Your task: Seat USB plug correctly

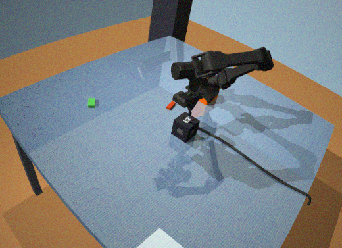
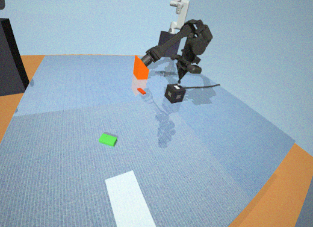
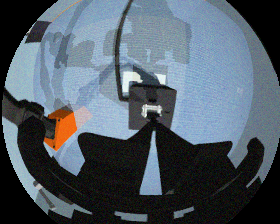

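The black power cube (image 1: 183, 137) (image 2: 174, 97) (image 3: 139, 119) stands on the table. The white-marked socket (image 1: 187, 120) (image 2: 177, 87) (image 3: 145, 110) is on its top face. My gripper (image 1: 189, 112) (image 2: 179, 80) (image 3: 154, 126) points down at the cube's top and is shut on the USB plug. The plug (image 3: 154, 116) is a small dark shape at the fingertips, right at the socket's edge in the wrist view. The fingertips hide most of it. How deep it sits and which way round it faces cannot be told.
A black cable (image 1: 246, 157) (image 2: 201, 87) (image 3: 118, 55) runs from the cube to the table edge. An orange block (image 2: 141, 70) (image 3: 65, 129) stands by the arm's base. A small red block (image 1: 170, 105) (image 2: 141, 91) lies near the cube, a green block (image 1: 91, 102) (image 2: 108, 139) farther off.
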Robot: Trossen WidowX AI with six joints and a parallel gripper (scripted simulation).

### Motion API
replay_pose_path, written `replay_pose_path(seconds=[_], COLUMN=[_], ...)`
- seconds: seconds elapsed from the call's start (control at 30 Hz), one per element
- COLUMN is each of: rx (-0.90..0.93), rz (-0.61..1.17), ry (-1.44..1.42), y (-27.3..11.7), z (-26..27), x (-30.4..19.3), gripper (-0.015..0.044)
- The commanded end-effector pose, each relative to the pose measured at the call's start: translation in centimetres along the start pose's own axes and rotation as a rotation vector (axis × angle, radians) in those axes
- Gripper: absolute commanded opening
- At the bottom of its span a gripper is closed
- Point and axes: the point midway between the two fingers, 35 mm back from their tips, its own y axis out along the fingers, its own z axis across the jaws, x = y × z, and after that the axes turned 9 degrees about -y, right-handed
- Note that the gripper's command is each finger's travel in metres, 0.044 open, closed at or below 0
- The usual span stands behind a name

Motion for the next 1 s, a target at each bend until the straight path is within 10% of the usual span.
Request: replay_pose_path(seconds=[0.0, 0.97], rx=[0.002, 0.003], rz=[0.005, 0.013], ry=[-0.008, -0.027], y=[0.08, 0.43], z=[0.06, 0.05], x=[-0.09, -0.25], gripper=[0.0000, 0.0000])
